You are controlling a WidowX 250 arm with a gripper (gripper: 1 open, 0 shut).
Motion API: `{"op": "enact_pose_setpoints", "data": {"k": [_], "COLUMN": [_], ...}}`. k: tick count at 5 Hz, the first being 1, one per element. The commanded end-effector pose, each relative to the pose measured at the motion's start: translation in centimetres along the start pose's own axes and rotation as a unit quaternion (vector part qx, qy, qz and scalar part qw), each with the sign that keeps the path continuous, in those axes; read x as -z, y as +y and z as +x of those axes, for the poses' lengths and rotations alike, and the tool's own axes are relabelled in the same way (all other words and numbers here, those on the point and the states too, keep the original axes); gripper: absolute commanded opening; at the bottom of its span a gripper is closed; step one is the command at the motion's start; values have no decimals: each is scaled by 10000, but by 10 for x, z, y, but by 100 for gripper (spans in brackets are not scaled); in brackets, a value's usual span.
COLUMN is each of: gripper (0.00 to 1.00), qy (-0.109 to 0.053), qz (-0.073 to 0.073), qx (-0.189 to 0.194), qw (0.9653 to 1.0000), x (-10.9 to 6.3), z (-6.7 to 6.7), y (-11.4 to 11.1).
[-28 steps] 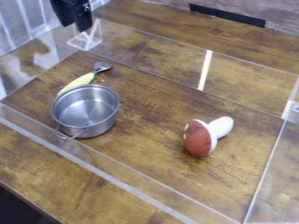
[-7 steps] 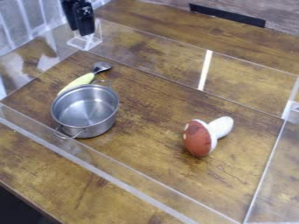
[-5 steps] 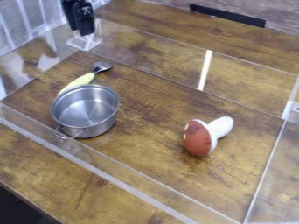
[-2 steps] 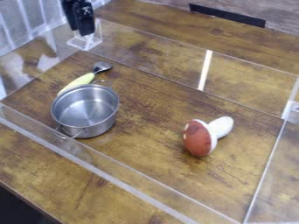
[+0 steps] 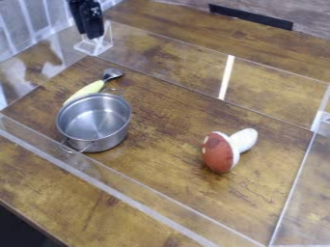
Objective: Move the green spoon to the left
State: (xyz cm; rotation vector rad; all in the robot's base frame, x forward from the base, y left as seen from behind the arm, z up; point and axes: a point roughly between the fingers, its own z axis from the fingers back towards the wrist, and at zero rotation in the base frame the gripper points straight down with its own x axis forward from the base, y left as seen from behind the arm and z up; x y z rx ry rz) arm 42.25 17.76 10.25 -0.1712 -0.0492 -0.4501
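- The gripper [image 5: 88, 21], a dark body at the upper left of the frame, hung above the wooden table [image 5: 168, 116]; whether its jaws were parted or closed could not be told.
- The green spoon [image 5: 89, 88] lay at the left of the frame, below the gripper and apart from it, its grey metallic end pointing up and right.
- The steel pot [image 5: 93, 123] stood just below the spoon, its rim touching or nearly touching the spoon's lower end.
- The red-brown and white toy mushroom [image 5: 226, 148] lay on its side at the lower right, well apart from the pot.
- Clear acrylic walls [image 5: 227, 77] enclosed the work area.
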Motion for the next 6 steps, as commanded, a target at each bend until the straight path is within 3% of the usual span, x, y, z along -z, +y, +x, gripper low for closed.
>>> {"op": "enact_pose_setpoints", "data": {"k": [1,2,4,6], "gripper": [100,100,100,100], "qy": [-136,-147,-55,37], "qz": [2,-14,-119,-223], "qx": [306,183,652,1118], "qw": [9994,9997,9978,9935], "x": [-36,-37,-61,-86], "z": [39,32,22,13], "y": [28,32,22,12]}}
